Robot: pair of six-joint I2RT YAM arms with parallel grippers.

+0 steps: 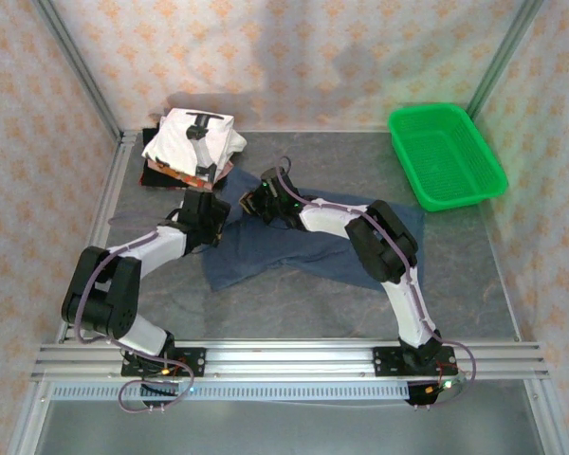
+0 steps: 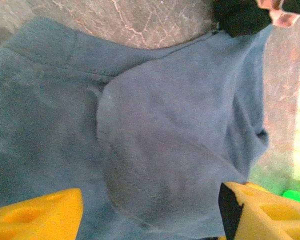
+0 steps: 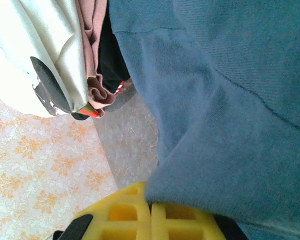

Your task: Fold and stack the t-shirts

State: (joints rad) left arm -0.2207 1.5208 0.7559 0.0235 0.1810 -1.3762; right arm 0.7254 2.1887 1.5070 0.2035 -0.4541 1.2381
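Your left claw [image 2: 151, 200] stands wide above the navy-blue t-shirt [image 1: 294, 251]; your right claw [image 3: 150, 207] pinches its edge near the folded t-shirts [image 1: 192, 142].

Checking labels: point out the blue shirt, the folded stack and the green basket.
blue shirt [image 1: 264, 254], top view, lower left part.
folded stack [image 1: 192, 137], top view, white top shirt.
green basket [image 1: 444, 156], top view, bare mesh floor.

Navy shirt [image 1: 266, 261] ptly hidden under arms [image 1: 332, 220]; btm shirts [image 1: 157, 176] of stack mostly under white shirt [image 1: 190, 137]
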